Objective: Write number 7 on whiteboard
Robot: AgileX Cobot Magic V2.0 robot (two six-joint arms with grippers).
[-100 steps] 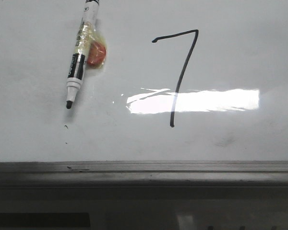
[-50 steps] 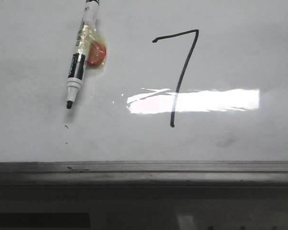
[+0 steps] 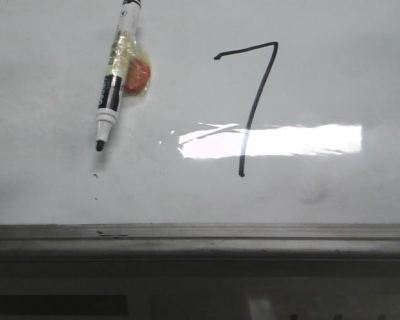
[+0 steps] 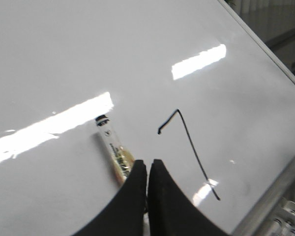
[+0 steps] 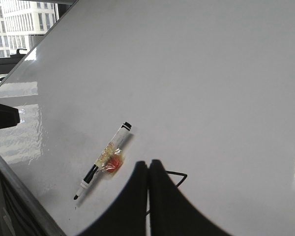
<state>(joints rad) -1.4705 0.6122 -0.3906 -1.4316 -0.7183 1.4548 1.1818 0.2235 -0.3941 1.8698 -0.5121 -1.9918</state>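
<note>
Both claws are sitting pressed shut and gripping nothing: the left gripper and the right gripper, each raised over the whiteboard. Beyond the left tips, 1 marker is lying uncapped, with the number 7 just beside. Since 1 second ago, marker and stroke are appearing a hair rightward. Count: 1 marker, 1 numeral, 2 claws.

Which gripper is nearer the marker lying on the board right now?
Left, as far as the wrist views tell. The left gripper hangs shut well away from the marker; the right gripper, also shut, sits nearer the 7.
</note>
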